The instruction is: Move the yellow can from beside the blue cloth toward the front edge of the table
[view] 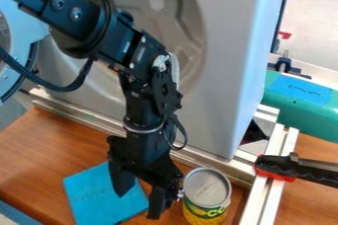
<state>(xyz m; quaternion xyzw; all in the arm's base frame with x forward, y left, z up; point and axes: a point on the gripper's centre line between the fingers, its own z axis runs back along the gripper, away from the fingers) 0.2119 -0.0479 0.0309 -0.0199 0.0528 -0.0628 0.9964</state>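
The black gripper (138, 200) hangs low over the wooden surface, its two fingers apart, with nothing visible between them. Beneath it, partly hidden by the fingers, lies a flat blue cloth (98, 198). Immediately right of the right finger stands an upright can (206, 189) with a silver pull-tab lid and a yellow and green label. The gripper's side is very close to the can; whether they touch, I cannot tell.
A large grey panel (221, 61) rises behind the arm, with a metal rail (86, 115) along its foot. Another metal rail (264, 194) runs right of the can. A black and red clamp (284, 168) crosses it. A green container (300, 105) sits at the right.
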